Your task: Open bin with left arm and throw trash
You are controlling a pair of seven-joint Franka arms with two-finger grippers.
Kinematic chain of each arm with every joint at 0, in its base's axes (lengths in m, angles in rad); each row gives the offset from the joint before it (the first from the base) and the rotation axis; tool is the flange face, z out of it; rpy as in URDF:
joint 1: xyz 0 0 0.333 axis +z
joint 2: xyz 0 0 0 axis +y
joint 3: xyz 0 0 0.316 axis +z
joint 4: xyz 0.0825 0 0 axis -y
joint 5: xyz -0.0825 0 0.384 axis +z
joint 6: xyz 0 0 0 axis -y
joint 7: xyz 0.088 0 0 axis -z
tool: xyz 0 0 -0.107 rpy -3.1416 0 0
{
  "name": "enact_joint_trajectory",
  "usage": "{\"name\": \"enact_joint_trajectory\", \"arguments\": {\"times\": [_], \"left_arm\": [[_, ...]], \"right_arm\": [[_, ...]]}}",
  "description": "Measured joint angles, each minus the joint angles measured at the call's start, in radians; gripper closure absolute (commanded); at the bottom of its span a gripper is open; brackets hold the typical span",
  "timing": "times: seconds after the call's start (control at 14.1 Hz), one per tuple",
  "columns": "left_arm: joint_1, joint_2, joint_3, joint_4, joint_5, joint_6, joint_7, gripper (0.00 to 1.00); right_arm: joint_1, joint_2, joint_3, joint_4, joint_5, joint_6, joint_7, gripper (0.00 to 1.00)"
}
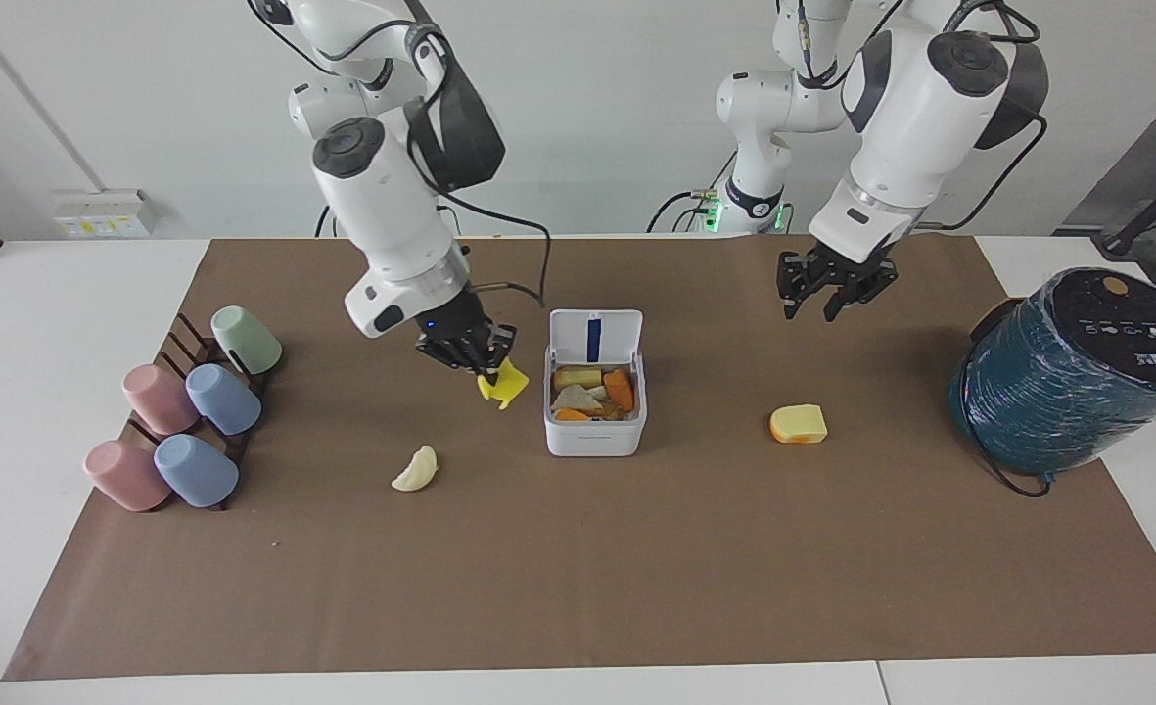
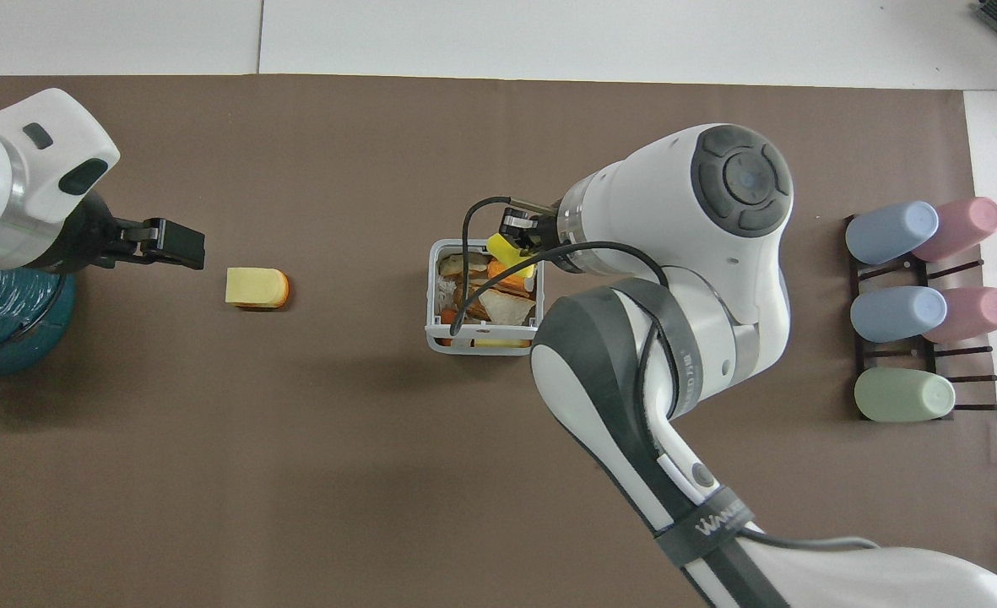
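Bin (image 1: 594, 406) mid-counter, lid (image 1: 595, 338) up, scraps inside. Right end effector (image 1: 480, 367) raised beside the bin's rim at the right arm's end, clamped on the yellow scrap (image 1: 501, 385). Left end effector (image 1: 834, 291) spread wide, empty, over bare mat (image 1: 578, 578) toward the left arm's end. Farther out: sponge chunk (image 1: 799, 424) and cream wedge (image 1: 415, 469), each well apart from the bin with open mat around.
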Motion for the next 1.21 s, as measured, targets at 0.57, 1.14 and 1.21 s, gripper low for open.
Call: {"name": "enact_joint_trajectory", "arguments": {"times": [0.57,1.14,1.21], "left_arm": [[0.021,-0.067,0.001,0.009,0.006,-0.133,0.008,0.0],[0.017,-0.073,-0.002,0.006,0.006,-0.132,0.008,0.0],[0.018,-0.073,-0.002,0.006,0.006,-0.132,0.008,0.0]], "right_arm": [[0.051,0.029,-0.002,-0.056,0.006,0.068,0.006,0.01],[0.013,0.014,-0.023,-0.045,-0.124,0.074,-0.03,0.0],[-0.017,0.012,-0.025,-0.045,-0.154,0.074,-0.063,0.0]]}}
